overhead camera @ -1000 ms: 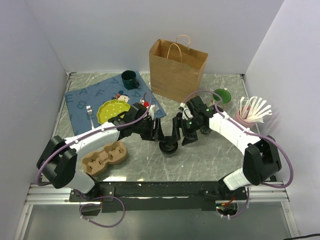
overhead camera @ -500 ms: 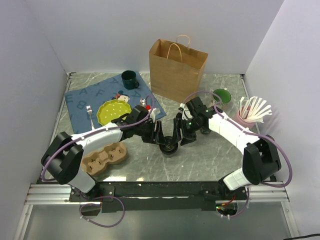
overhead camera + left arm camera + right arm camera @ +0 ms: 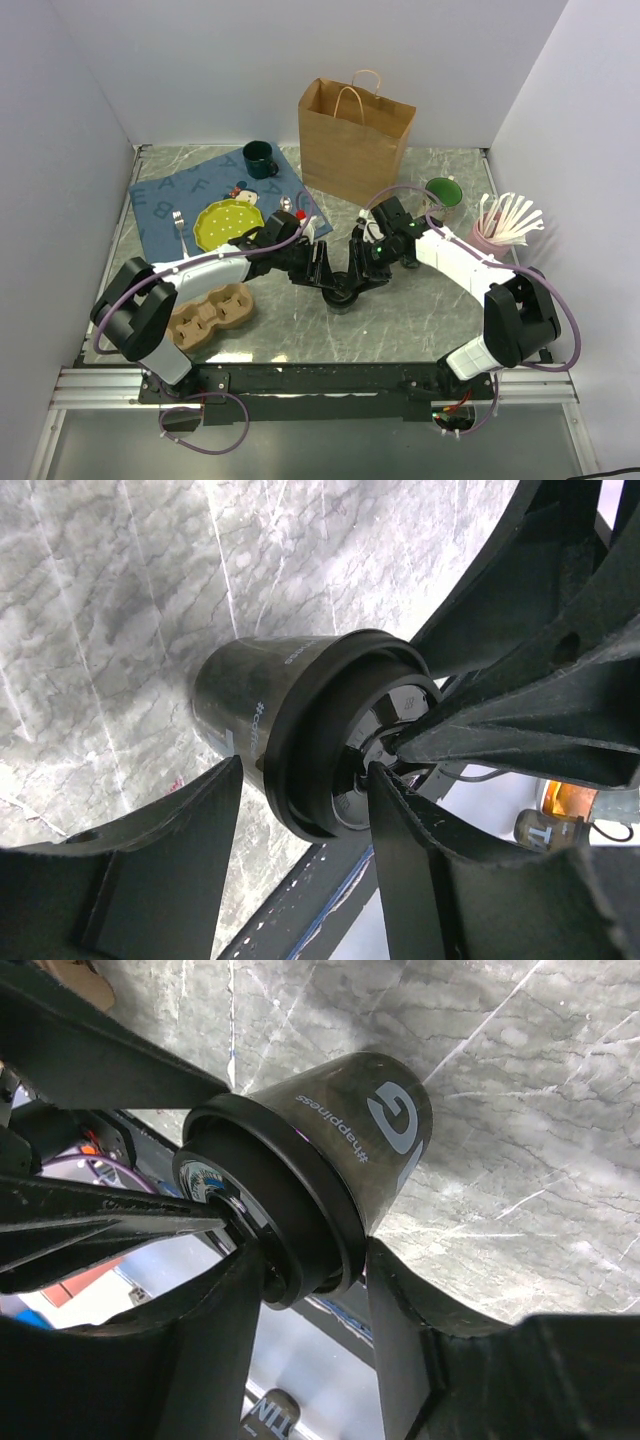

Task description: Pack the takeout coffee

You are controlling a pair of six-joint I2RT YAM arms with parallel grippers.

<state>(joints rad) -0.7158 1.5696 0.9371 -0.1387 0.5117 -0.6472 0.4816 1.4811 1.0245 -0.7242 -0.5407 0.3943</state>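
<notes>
Takeout coffee (image 3: 342, 295) | left jaws open around lid | right jaws touching both sides

You're seeing the takeout coffee (image 3: 375, 1130) close up: dark cup, black lid (image 3: 285, 1185), "#happiness" printed on the wall, grey marble table (image 3: 520, 1140) behind it. Your right gripper (image 3: 312, 1258) flanks the lid rim, and both fingers look to be touching it; can't confirm a clamp. The left gripper (image 3: 218, 1158) is in from the left, one finger above the lid, one across its face.

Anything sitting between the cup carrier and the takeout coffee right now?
No: in the top view only bare marble table separates the cup carrier from the takeout coffee.
</notes>
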